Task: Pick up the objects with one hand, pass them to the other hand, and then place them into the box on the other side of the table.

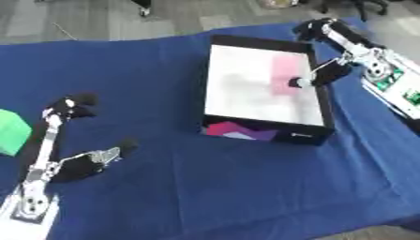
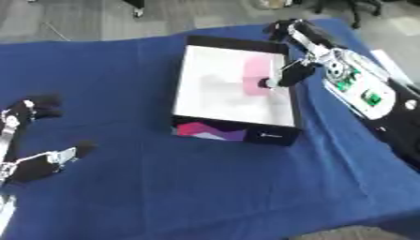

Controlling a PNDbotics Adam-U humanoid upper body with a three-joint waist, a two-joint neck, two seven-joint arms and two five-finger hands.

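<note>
1. The right hand (image 1: 332,56) is seen at the box's right wall, fingers spread and relaxed, nothing held; its thumb tip hangs over the box interior, just beside the pink object.
2. The left hand (image 1: 70,136) is seen low on the left of the table, fingers straight and apart, nothing gripped.
3. A pink object (image 1: 286,75) is seen lying flat inside the box, on the white floor near the right wall; its exact shape cannot be told.
4. The box (image 1: 266,132), black-walled with a white interior and a purple-pink print on its near wall, is placed right of centre on the table.
5. A green object (image 1: 12,131) is cut off at the left edge, beside the left arm.
6. The table is covered by a blue cloth (image 1: 221,187).
</note>
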